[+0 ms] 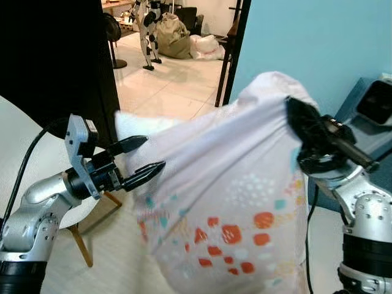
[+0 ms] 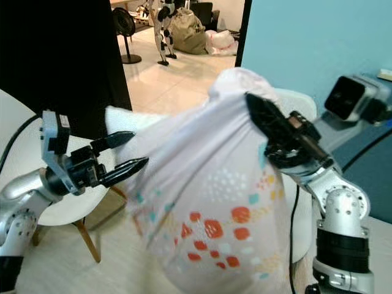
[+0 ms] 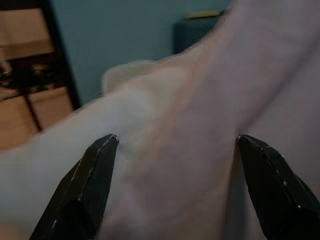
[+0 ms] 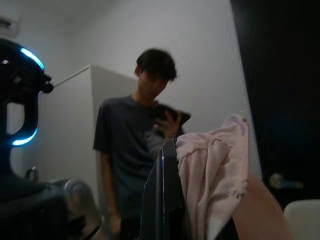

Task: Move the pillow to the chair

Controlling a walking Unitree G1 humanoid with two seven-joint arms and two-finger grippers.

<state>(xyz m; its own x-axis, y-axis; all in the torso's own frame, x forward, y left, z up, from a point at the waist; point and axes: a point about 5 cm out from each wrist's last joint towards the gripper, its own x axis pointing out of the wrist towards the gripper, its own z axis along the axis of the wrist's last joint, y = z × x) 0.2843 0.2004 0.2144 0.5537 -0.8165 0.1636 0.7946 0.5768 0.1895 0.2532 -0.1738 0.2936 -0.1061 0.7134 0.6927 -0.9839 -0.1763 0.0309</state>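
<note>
The pillow point(image 1: 233, 208), white with orange and teal spots, hangs in the air in front of me. My right gripper point(image 1: 293, 110) is shut on its top corner and holds it up; in the right wrist view the pinched cloth point(image 4: 215, 175) bunches against one black finger point(image 4: 161, 200). My left gripper point(image 1: 153, 152) is open at the pillow's left side, one fingertip above and one below its edge. In the left wrist view the pillow point(image 3: 190, 150) lies between the two spread fingers point(image 3: 95, 185). A white chair point(image 2: 67, 211) with wooden legs stands low on the left, behind my left arm.
A black panel point(image 1: 55, 55) rises at the left and a blue wall point(image 1: 306, 43) at the right, with a doorway between them. Beyond it stand another robot point(image 1: 150, 24) and bags point(image 1: 174, 37). A person point(image 4: 130, 150) stands behind me in the right wrist view.
</note>
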